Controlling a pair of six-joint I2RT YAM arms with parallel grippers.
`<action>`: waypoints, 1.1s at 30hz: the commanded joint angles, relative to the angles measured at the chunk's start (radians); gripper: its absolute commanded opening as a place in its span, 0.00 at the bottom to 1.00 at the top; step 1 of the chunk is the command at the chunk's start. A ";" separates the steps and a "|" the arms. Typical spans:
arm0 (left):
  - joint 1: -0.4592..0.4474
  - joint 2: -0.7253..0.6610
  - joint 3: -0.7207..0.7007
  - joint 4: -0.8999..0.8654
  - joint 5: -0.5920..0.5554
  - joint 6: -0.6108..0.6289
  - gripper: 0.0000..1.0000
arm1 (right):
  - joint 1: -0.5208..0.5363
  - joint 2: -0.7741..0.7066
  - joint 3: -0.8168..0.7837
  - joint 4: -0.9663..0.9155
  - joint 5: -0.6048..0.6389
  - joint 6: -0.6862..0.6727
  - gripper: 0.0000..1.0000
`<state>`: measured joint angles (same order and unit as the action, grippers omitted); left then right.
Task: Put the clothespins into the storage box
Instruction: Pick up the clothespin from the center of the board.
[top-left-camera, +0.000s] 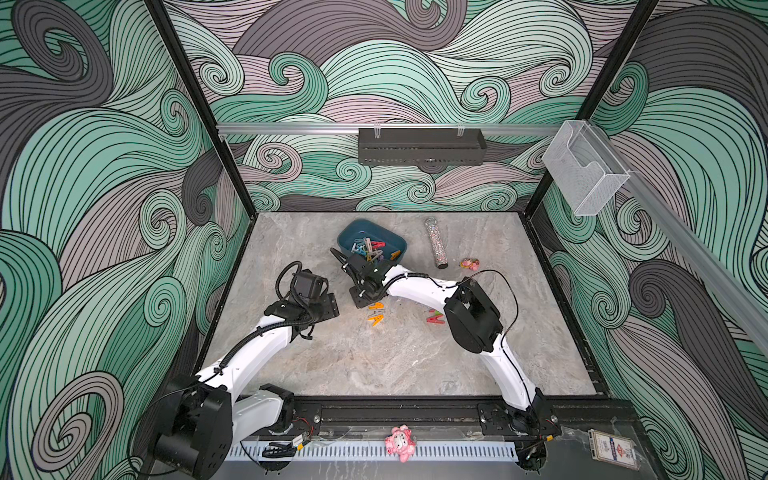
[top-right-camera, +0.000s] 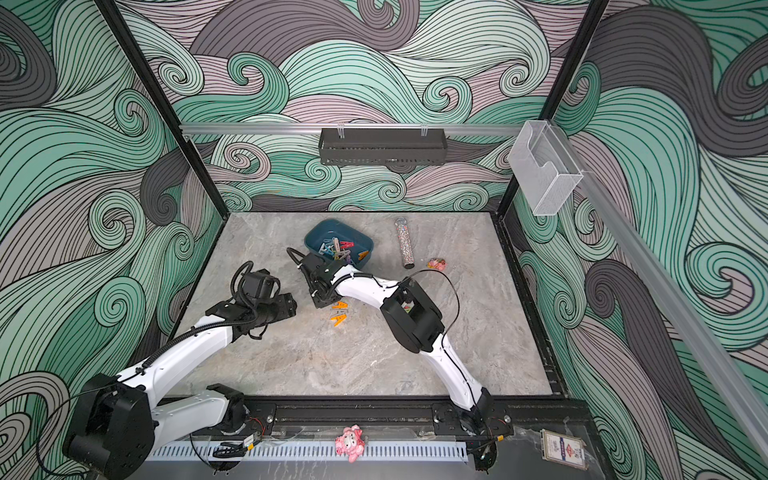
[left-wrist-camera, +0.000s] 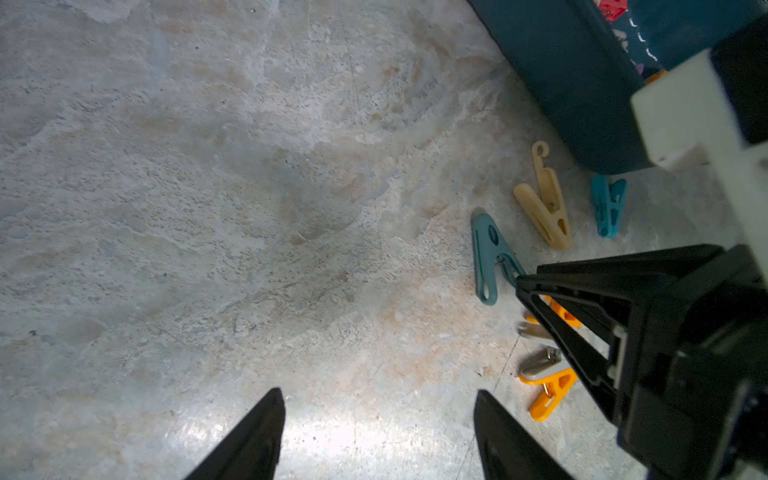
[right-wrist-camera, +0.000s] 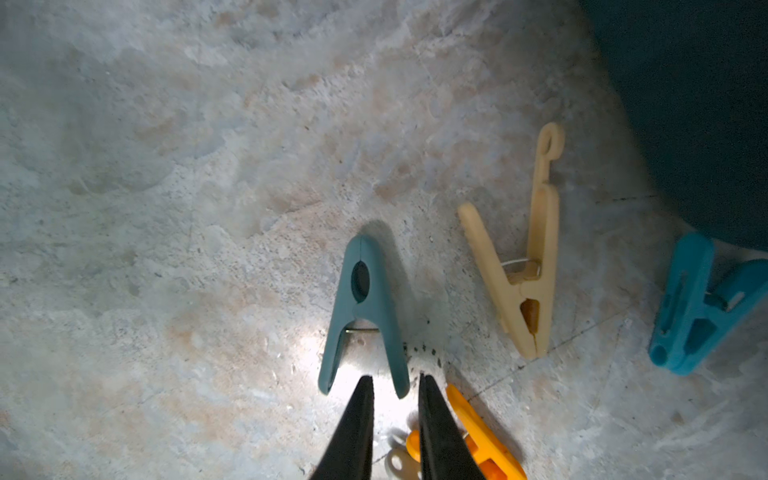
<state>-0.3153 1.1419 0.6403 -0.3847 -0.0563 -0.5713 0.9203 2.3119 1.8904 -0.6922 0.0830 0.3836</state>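
Observation:
The dark teal storage box (top-left-camera: 352, 228) (top-right-camera: 321, 231) holds several clothespins (top-left-camera: 370, 249). Orange clothespins (top-left-camera: 376, 313) (top-right-camera: 339, 312) and a red and green pair (top-left-camera: 435, 318) lie on the table. My right gripper (right-wrist-camera: 395, 377) (top-left-camera: 358, 298) points down beside the box, its jaws a narrow gap apart. One leg tip of a teal clothespin (right-wrist-camera: 365, 307) (left-wrist-camera: 490, 262) lies in that gap, not clamped. Beige (right-wrist-camera: 523, 266), blue (right-wrist-camera: 698, 307) and orange (right-wrist-camera: 482, 436) clothespins lie close by. My left gripper (left-wrist-camera: 380, 392) (top-left-camera: 328, 306) stands open over bare table.
A glitter tube (top-left-camera: 435, 243) and a small pink toy (top-left-camera: 469, 263) lie right of the box. A black perforated tray (top-left-camera: 422, 145) hangs on the back wall, a clear holder (top-left-camera: 584, 170) on the right rail. A pink pig toy (top-left-camera: 400, 442) sits on the front rail.

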 joint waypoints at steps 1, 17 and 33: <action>0.005 -0.007 0.007 0.018 0.014 0.014 0.74 | -0.010 0.039 0.025 -0.005 -0.007 0.022 0.22; -0.004 -0.046 -0.005 0.084 0.027 0.086 0.76 | -0.017 0.006 0.024 -0.005 0.012 -0.006 0.04; -0.216 0.166 0.163 0.194 0.141 0.496 0.75 | -0.203 -0.196 -0.041 -0.052 -0.034 -0.046 0.03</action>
<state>-0.5152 1.2610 0.7422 -0.2199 0.0078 -0.1711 0.7372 2.0949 1.8359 -0.6971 0.0452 0.3496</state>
